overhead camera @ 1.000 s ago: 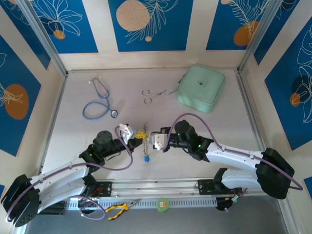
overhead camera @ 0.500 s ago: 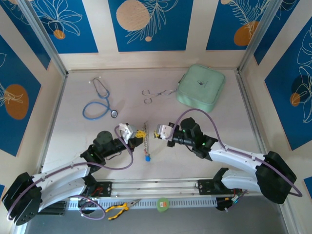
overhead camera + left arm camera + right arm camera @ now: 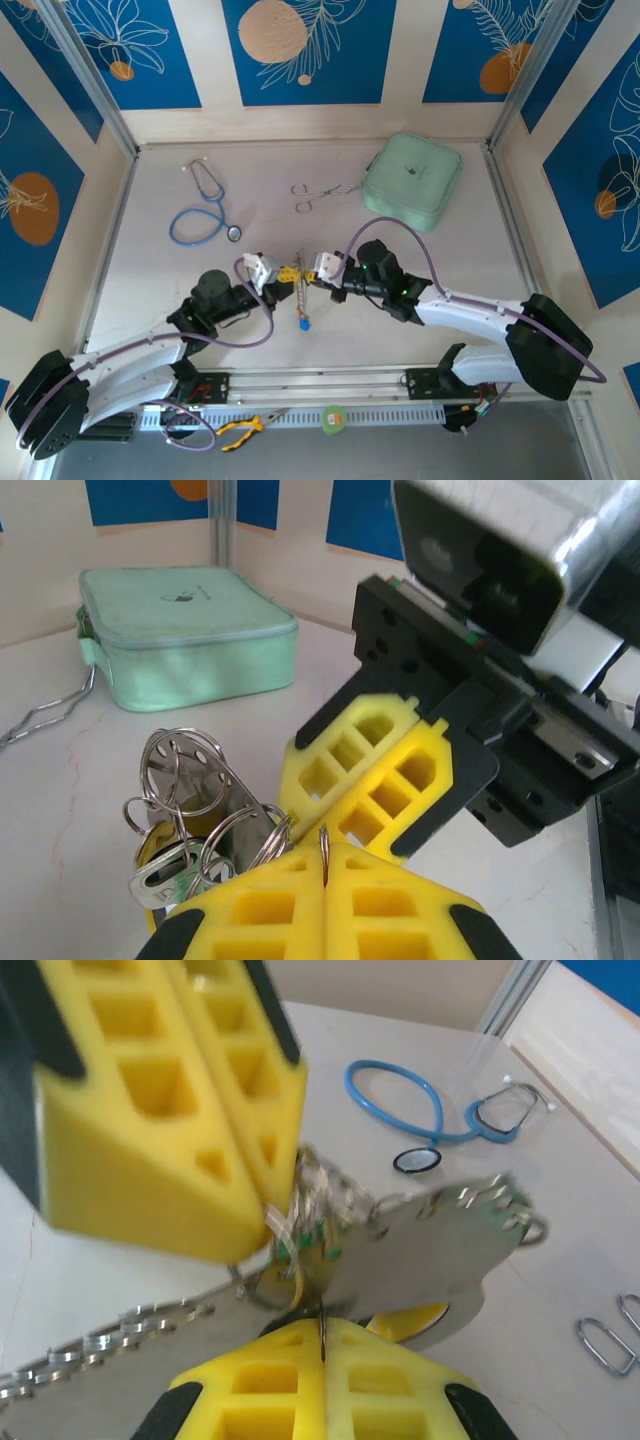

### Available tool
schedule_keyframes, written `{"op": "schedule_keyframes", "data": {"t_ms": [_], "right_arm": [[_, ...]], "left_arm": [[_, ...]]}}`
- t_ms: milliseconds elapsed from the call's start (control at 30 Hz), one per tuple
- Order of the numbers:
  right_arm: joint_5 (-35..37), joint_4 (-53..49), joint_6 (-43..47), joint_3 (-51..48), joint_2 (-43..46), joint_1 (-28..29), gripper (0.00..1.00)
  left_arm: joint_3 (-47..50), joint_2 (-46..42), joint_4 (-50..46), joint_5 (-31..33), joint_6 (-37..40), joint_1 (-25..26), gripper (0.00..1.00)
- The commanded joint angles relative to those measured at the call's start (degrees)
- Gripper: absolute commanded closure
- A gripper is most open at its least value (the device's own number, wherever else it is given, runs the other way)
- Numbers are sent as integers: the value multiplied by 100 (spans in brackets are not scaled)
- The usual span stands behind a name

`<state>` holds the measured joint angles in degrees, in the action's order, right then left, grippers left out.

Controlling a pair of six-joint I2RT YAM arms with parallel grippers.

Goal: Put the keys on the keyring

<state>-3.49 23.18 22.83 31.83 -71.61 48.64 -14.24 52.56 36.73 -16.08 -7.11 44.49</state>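
- Two grippers sit nose to nose mid-table, left gripper (image 3: 283,275) and right gripper (image 3: 312,271), equally near the work.
- Each has its pads pressed together on thin ring (image 3: 323,838) wire.
- Keys (image 3: 185,825) dangle between them, with a ring-edged metal plate reaching toward the bases.

keys: bunch of small silver metal keys (image 3: 160,880), clustered mid-table, tangled together
keyring: thin steel split rings (image 3: 235,845), interlinked, standing upright
blue-headed key (image 3: 301,323): on the near end of a ring-edged metal plate (image 3: 298,300)
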Motion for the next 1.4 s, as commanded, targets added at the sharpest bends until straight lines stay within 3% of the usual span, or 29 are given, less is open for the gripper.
{"op": "schedule_keyframes", "data": {"t_ms": [0, 233, 400, 567, 933, 1367], "right_arm": [[-22, -66, -70, 213, -70, 20, 100], [601, -1417, -317, 57, 491, -404, 100], [531, -2274, -537, 308, 703, -773, 100], [186, -3065, -1182, 780, 335, -1001, 100], [64, -2961, -1482, 854, 174, -1006, 100], [-51, -2797, -1720, 791, 95, -940, 100]], "left_arm": [[202, 200, 534, 46, -106, 57, 100], [175, 856, 578, 346, -289, 56, 100], [-317, 972, -712, 930, -573, 51, 100], [-659, 871, -2088, 1429, -1300, 59, 100], [-1175, 1230, -3895, 1539, -2664, 56, 100], [-1257, 1548, -4313, 1397, -3216, 51, 100]]}}
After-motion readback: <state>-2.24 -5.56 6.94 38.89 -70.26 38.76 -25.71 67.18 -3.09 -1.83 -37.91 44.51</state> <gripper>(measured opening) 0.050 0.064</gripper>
